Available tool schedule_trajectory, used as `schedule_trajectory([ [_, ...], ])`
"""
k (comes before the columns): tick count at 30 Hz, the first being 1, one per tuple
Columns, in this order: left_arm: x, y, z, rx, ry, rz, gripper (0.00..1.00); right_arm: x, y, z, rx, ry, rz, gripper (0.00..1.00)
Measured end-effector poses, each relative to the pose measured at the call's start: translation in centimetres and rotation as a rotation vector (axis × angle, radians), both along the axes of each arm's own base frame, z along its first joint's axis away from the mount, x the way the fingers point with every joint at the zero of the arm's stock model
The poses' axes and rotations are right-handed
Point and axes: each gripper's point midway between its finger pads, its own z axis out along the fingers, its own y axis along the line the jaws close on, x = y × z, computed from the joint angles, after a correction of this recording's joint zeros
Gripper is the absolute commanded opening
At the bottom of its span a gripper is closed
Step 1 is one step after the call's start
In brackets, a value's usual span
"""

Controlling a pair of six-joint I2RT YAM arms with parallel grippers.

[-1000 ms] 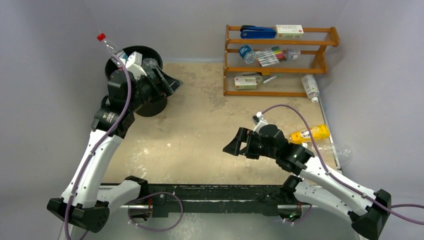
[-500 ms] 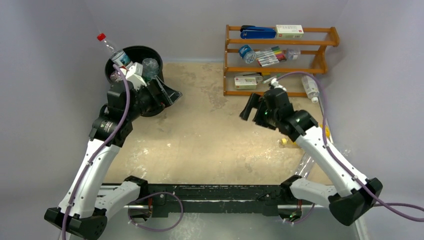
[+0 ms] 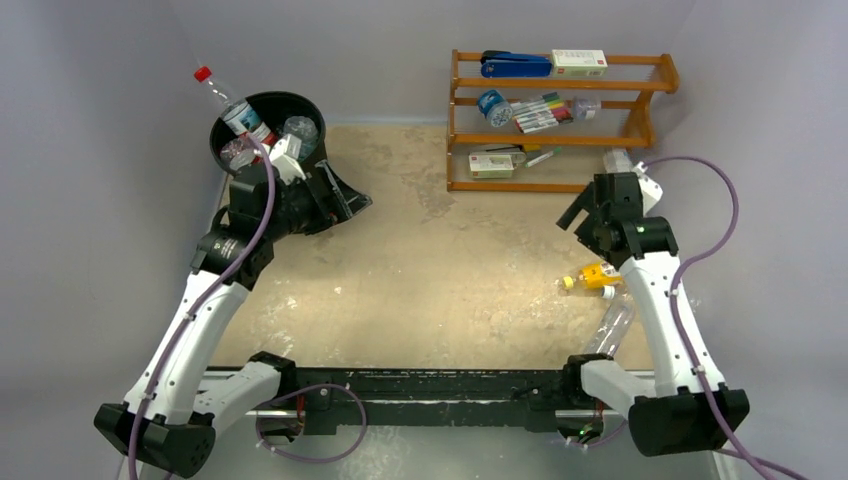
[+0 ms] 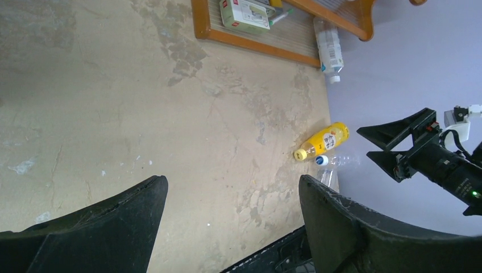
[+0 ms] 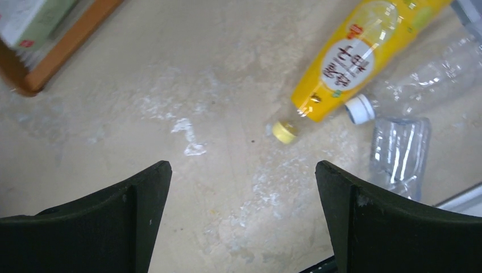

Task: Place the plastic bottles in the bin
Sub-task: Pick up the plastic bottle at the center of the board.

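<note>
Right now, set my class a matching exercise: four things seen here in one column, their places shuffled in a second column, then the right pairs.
Things:
1. yellow plastic bottle
2. blue stapler
3. red-capped clear plastic bottle
4. bundle of coloured markers

Places:
A. middle shelf of the orange wooden rack
B. lying on the beige table, near its right edge
C. sticking out over the rim of the round black plastic bin
D. top shelf of the rack

Pairs: 1-B, 2-D, 3-C, 4-A.
</note>
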Motion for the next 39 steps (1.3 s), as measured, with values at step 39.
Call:
schedule_trajectory([
  [39,0.5,-0.4,-4.9,0.107,0.131,-0.069,0.87,-3.7,-16.9,-12.7,0.075,0.168,-0.747,0.94],
])
